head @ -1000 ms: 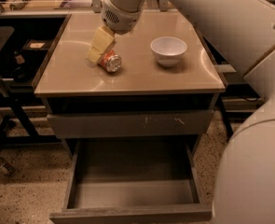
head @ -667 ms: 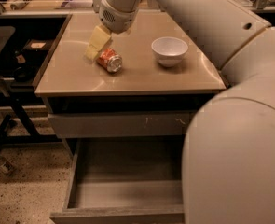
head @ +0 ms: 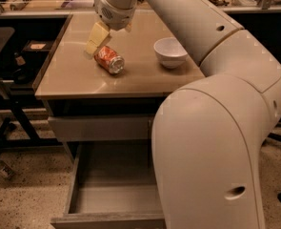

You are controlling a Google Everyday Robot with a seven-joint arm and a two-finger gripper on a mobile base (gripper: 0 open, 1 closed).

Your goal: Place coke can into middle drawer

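Note:
The coke can [head: 109, 59] lies on its side on the tan countertop [head: 73, 78], silver end facing front right. My gripper [head: 104, 43] hangs just above and behind the can, open, with one cream finger [head: 95, 39] reaching down at the can's left rear. It holds nothing. The middle drawer [head: 106, 194] stands pulled out low at the front of the cabinet, its grey floor bare. My own arm hides the drawer's right part.
A white bowl [head: 170, 51] stands on the countertop right of the can. A shut grey drawer front [head: 99, 128] sits above the open drawer. My large white arm [head: 211, 142] fills the right of the view. Dark shelving and a chair stand at the left.
My arm's lower link has swung further across the right of the view, covering more of the drawer. The gripper has stayed close over the can, which has not moved.

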